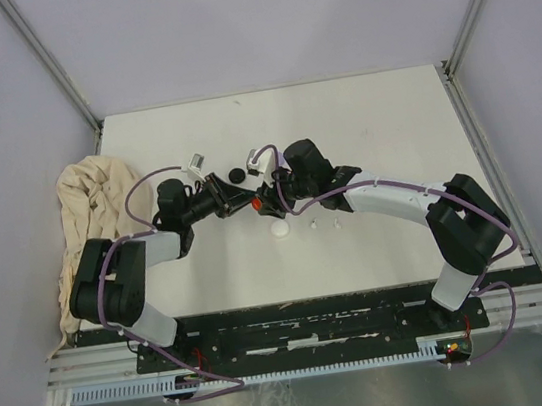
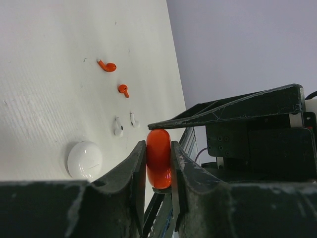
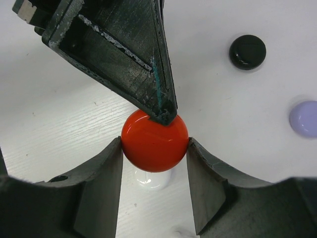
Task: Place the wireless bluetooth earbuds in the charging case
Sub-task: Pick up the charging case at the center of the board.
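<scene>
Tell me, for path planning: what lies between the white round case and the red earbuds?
Two white earbuds lie between the white round case and the red earbuds, shown in the left wrist view.

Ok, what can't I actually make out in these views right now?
Red case: lid seam unseen; the left wrist view shows it edge-on with the left gripper over both faces.
White case: mostly hidden behind the red case, right wrist view.
Lilac case: cut off by the right edge, right wrist view.
White earbuds: too small in the top view to tell orientation.
</scene>
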{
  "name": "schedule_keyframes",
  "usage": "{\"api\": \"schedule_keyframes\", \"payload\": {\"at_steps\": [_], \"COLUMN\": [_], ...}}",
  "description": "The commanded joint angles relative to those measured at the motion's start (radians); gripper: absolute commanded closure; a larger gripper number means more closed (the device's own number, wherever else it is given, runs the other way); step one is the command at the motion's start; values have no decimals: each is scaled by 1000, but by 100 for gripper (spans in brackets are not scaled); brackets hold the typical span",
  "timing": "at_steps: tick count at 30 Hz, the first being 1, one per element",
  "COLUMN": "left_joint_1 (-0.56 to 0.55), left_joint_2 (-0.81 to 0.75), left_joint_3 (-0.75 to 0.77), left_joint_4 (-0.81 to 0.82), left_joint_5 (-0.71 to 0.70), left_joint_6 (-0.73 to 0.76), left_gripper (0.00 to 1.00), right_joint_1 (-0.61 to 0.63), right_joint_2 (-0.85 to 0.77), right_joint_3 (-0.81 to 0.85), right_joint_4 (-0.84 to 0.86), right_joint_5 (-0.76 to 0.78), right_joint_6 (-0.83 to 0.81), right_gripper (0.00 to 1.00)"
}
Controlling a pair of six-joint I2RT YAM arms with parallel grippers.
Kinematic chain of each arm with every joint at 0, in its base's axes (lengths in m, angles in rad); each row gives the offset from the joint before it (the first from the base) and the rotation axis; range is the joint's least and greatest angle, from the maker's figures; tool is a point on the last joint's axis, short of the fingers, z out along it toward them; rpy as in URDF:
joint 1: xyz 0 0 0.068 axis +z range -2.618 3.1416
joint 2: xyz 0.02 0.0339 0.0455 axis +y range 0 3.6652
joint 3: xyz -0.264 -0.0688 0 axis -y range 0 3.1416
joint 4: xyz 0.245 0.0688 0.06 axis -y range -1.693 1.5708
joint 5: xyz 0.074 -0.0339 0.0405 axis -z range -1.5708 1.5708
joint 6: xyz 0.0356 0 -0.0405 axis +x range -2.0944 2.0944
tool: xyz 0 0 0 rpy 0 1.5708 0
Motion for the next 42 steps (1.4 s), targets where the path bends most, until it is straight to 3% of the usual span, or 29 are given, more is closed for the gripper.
{"api": "schedule_keyframes", "payload": {"at_steps": [1, 6, 12, 17, 35, 42], "left_joint_1": [-16, -17, -17, -17, -18, -20], "left_joint_2": [10, 14, 16, 23, 23, 20], "left_joint_3": [29, 28, 30, 35, 36, 35], "left_joint_4": [109, 128, 129, 143, 154, 159], "left_joint_5": [54, 54, 56, 72, 79, 79], "left_joint_6": [-65, -76, -78, -85, -88, -90], "left_gripper": [85, 97, 97, 85, 67, 65], "right_joint_1": [-5, -7, -11, -15, -19, -19], "right_joint_2": [-32, -27, -28, -25, -16, -12], "right_joint_3": [5, 10, 14, 18, 26, 29], "right_joint_4": [34, 32, 35, 29, 22, 20], "right_joint_5": [-16, -5, 2, -3, -23, -26], "right_joint_6": [-12, -3, 2, 2, 5, 7], "right_gripper": [88, 82, 82, 83, 83, 84]}}
